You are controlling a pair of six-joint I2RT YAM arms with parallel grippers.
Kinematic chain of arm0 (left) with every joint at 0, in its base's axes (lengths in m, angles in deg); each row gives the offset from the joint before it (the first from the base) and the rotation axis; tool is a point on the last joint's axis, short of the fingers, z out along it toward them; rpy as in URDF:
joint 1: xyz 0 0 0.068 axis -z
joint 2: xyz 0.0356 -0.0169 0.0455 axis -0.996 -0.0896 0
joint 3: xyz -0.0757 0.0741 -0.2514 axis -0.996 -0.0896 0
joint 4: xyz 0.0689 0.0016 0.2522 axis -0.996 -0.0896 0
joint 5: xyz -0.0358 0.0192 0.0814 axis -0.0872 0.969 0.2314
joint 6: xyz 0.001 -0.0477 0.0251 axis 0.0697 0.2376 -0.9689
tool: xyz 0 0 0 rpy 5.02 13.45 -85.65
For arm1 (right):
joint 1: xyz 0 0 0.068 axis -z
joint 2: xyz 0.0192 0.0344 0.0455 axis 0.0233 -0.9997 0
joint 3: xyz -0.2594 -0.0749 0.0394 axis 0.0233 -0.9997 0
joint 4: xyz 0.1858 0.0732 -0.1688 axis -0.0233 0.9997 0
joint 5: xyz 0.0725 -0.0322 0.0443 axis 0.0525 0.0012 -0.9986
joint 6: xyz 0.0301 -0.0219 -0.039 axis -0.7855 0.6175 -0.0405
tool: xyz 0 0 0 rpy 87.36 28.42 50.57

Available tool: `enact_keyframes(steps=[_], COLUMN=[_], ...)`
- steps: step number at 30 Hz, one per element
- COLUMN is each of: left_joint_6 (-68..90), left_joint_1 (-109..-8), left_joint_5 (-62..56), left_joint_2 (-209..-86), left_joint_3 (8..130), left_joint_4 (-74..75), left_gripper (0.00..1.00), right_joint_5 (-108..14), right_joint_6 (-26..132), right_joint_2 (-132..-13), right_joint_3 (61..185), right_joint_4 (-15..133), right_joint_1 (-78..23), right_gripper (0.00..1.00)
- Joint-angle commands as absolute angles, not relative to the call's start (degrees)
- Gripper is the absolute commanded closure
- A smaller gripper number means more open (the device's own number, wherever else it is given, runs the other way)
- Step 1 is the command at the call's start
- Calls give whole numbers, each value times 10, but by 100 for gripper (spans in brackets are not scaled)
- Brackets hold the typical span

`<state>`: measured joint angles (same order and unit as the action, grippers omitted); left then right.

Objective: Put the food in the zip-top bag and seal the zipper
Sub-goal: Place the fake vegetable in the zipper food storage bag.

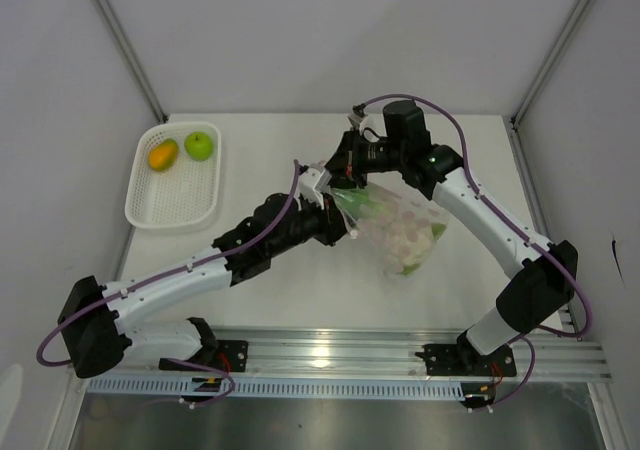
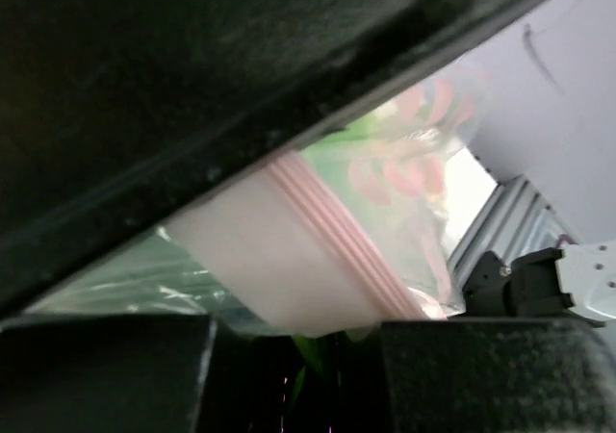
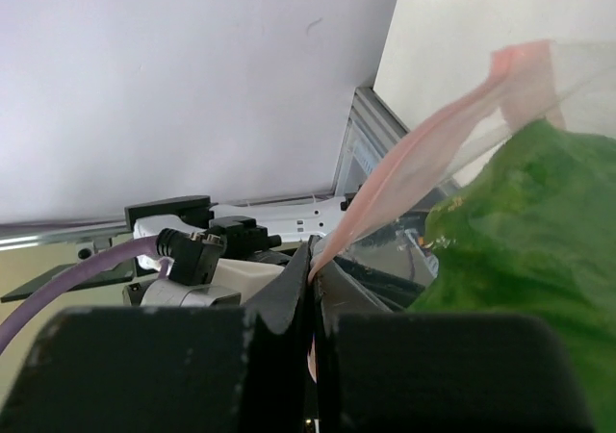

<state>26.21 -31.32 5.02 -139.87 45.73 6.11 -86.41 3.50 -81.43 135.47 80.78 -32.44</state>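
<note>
Two robot arms hold a clear bag (image 1: 405,232) off the white table (image 1: 300,300), right of centre. The bag's long axis runs on a diagonal: its mouth points to the far left, where the grippers meet, and its closed bottom hangs toward the near right. The pink zipper (image 2: 332,226) runs across the mouth.

The right gripper (image 3: 313,271) is clamped tight on the zipper strip, jaws pressed together with the plastic pinched between them. The left gripper (image 1: 335,210) sits at the same edge with the strip passing between its fingers. Its wrist view is too dark and close to tell whether those jaws are gripping or slack.

A leafy green cabbage (image 3: 520,231) fills the bag just below the mouth, and what seems to be a pale, lumpy piece lies deeper, near the bottom.

At the far left of the table, well apart from the bag, a white mesh basket (image 1: 172,224) holds an orange fruit (image 1: 163,155) and a green apple (image 1: 199,146) side by side. Plain pale walls (image 1: 300,30) enclose the table on three sides, and a metal rail (image 1: 340,355) carries the arm bases at the near edge.
</note>
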Motion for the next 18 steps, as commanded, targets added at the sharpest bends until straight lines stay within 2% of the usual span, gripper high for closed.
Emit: enact_keyframes(steps=[1,6,9,10,12,13,14,18], left_joint_6=[266,249,226,223,215,205,201,192], left_joint_1=[-309,-311,-319,-325,-329,-331,-331,-332], left_joint_5=[26,-2,-31,-34,-22,-14,-4,42], left_joint_2=[-1420,-1406,-1407,-1406,-1397,-1390,-1368,-1281], left_joint_3=[492,475,476,475,472,468,457,423], left_joint_4=[7,37,21,12,-20,-33,-40,-39], left_gripper=[85,84,75,63,47,11,1,0], right_joint_5=[-894,-893,-898,-898,-893,-892,-893,-904], right_joint_6=[25,37,49,52,73,81,95,131], right_joint_2=[-797,-795,-792,-792,-792,-792,-792,-790], right_joint_3=[1381,1381,1389,1389,1395,1396,1396,1391], right_joint_4=[763,777,792,795,819,832,837,865], right_joint_1=[-343,-333,-316,-313,-303,-301,-301,-301], right_gripper=[100,100,100,100,100,100,100,100])
